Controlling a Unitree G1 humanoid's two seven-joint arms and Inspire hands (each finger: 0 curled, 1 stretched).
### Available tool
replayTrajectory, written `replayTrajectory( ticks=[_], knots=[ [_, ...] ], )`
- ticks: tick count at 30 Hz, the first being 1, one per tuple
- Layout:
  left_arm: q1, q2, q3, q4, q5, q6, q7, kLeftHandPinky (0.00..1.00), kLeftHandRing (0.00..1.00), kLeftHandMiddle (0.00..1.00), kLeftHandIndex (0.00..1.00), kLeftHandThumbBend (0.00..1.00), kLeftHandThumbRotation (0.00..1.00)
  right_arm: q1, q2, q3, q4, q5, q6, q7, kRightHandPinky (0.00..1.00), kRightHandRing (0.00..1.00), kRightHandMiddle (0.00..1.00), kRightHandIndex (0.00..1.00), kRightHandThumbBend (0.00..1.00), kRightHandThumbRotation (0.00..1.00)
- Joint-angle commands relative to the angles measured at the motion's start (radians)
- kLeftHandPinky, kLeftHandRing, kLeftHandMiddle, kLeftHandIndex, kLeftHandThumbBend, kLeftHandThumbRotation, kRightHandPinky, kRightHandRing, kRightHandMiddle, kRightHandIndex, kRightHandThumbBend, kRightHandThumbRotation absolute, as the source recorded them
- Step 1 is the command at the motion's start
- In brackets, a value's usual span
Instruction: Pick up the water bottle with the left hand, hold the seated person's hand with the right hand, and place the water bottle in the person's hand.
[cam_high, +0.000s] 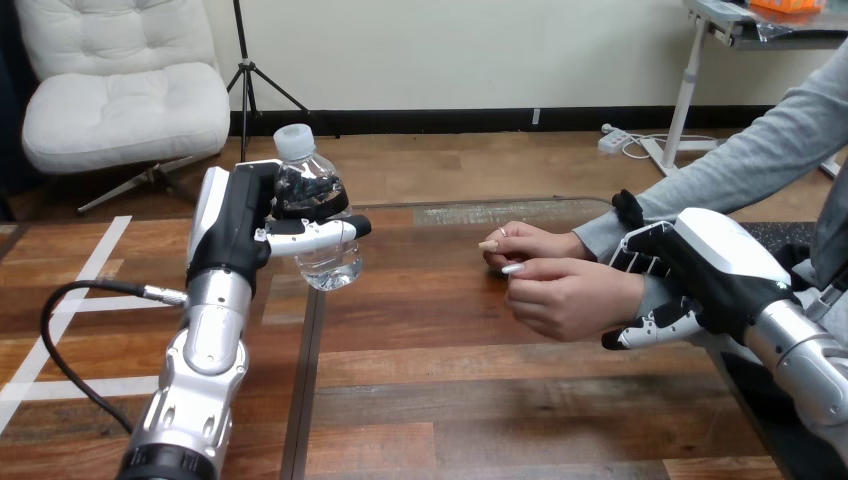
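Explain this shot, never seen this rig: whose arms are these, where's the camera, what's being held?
The camera sits on a humanoid robot's head and looks down across a wooden table. The two silver arms coming in from the bottom are the robot's own. Its left hand is closed round an upright clear water bottle with a white cap. A person sits at the right, with both hands over the table. The robot's right hand is on the person's wrist, behind the person's nearer hand. Its fingers are above the wrist and its thumb below, curled round it.
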Motion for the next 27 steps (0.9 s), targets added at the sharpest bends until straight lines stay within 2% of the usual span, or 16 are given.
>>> replayTrajectory(
  ticks=[1, 9, 18, 27],
  knots=[
    [-0.1, -0.008, 0.001, 0.001, -0.012, -0.042, 0.02, 0.29, 0.36, 0.4, 0.38, 0.75, 0.0, -0.041, 0.022, -0.006, -0.05, -0.004, 0.009, -0.005, 0.41, 0.44, 0.48, 0.48, 0.81, 0.0],
    [-0.108, -0.014, 0.01, 0.011, -0.03, -0.043, 0.008, 0.29, 0.36, 0.4, 0.39, 0.74, 0.0, -0.041, 0.026, -0.007, -0.062, -0.004, 0.013, -0.002, 0.41, 0.44, 0.48, 0.48, 0.8, 0.0],
    [-0.119, -0.023, 0.03, 0.026, -0.099, -0.032, -0.045, 0.28, 0.35, 0.38, 0.39, 0.71, 0.0, -0.051, 0.032, -0.001, -0.046, -0.021, -0.007, -0.024, 0.4, 0.43, 0.47, 0.47, 0.82, 0.0],
    [-0.135, -0.045, 0.074, 0.039, -0.217, 0.009, -0.12, 0.26, 0.32, 0.37, 0.38, 0.67, 0.0, -0.056, 0.037, 0.0, -0.039, -0.032, -0.006, -0.021, 0.4, 0.43, 0.46, 0.46, 0.82, 0.0]
  ],
)
